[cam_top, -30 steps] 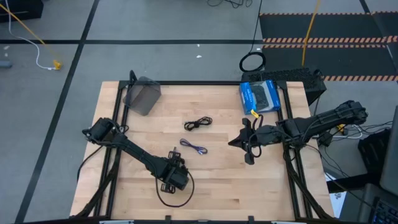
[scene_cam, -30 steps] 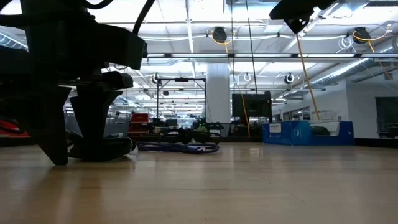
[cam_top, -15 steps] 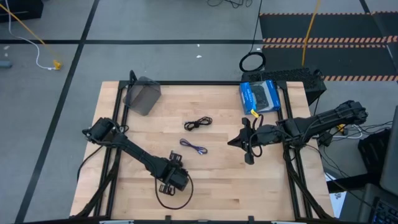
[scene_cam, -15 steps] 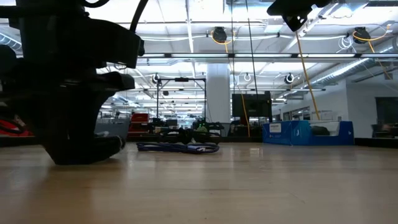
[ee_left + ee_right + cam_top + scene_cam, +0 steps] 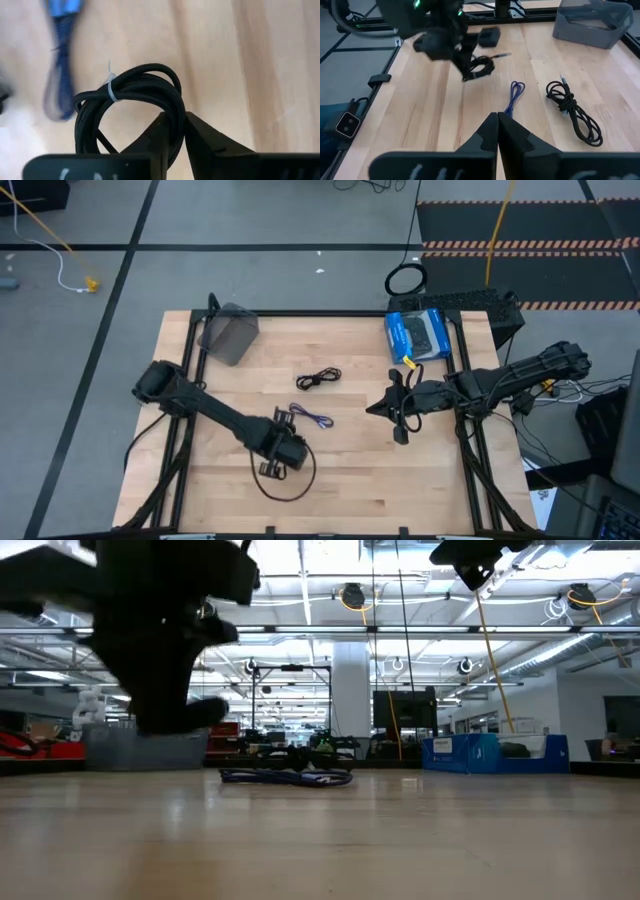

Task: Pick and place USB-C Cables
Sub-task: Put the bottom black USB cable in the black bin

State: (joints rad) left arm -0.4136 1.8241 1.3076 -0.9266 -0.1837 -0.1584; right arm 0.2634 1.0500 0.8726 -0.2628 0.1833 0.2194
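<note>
The worktop (image 5: 350, 480) is pale wood, with a grey bin (image 5: 229, 334) at one far corner and a blue box (image 5: 418, 334) at the other. The left claw (image 5: 173, 131) hangs above the wood, clenched on a black cable (image 5: 131, 97) (a tied coil). A purple cable (image 5: 312, 416) lies just beside it, another black cable (image 5: 318, 378) farther back. The right claw (image 5: 497, 121) waits pinched together, holding nothing.

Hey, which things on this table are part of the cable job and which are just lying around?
Part of the job:
- black cable held by the left tool
- purple-blue cable
- other black cable

Lying about:
- grey bin
- blue box
- large black ring coil
- right tool, waiting
</note>
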